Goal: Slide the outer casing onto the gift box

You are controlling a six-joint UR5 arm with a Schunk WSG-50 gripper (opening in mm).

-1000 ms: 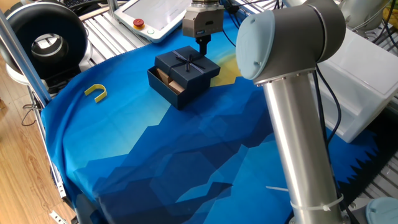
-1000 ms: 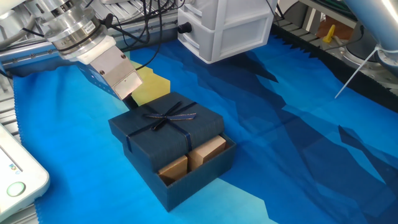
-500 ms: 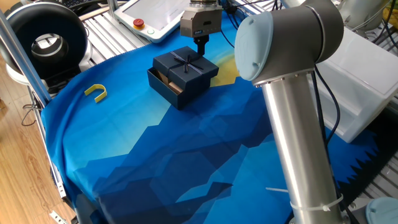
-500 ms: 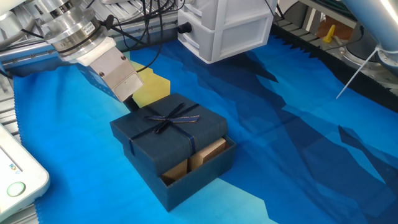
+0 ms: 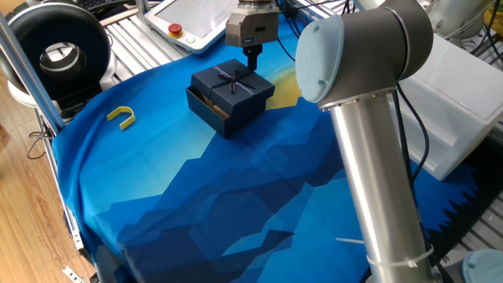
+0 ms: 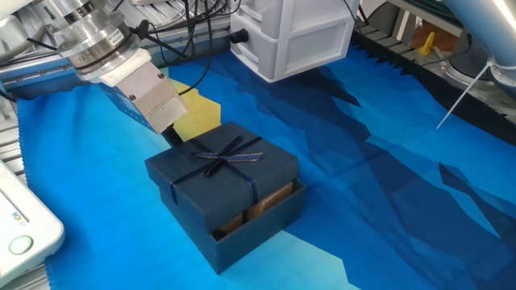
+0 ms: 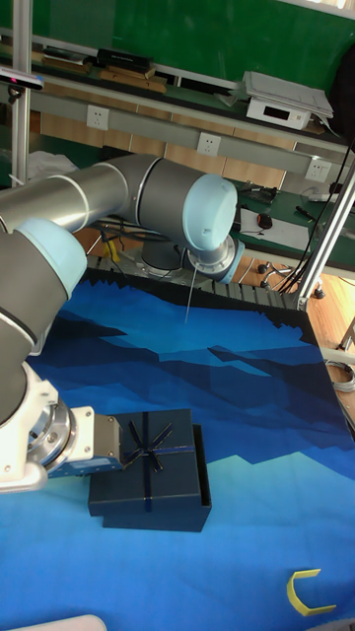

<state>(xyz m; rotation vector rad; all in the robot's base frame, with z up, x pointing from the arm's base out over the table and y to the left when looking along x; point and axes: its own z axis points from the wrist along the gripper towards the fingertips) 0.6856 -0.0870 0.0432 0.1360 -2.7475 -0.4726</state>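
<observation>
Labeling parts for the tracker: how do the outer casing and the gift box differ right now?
The outer casing has a thin ribbon cross and bow on its flat top; the gift box has plain sides.
The casing sits on top, covering most of the box; the box rests on the blue cloth, one strip still exposed.
Tan pieces show inside the box; the casing's top is closed.
Both are dark navy, square, similar in footprint.
</observation>
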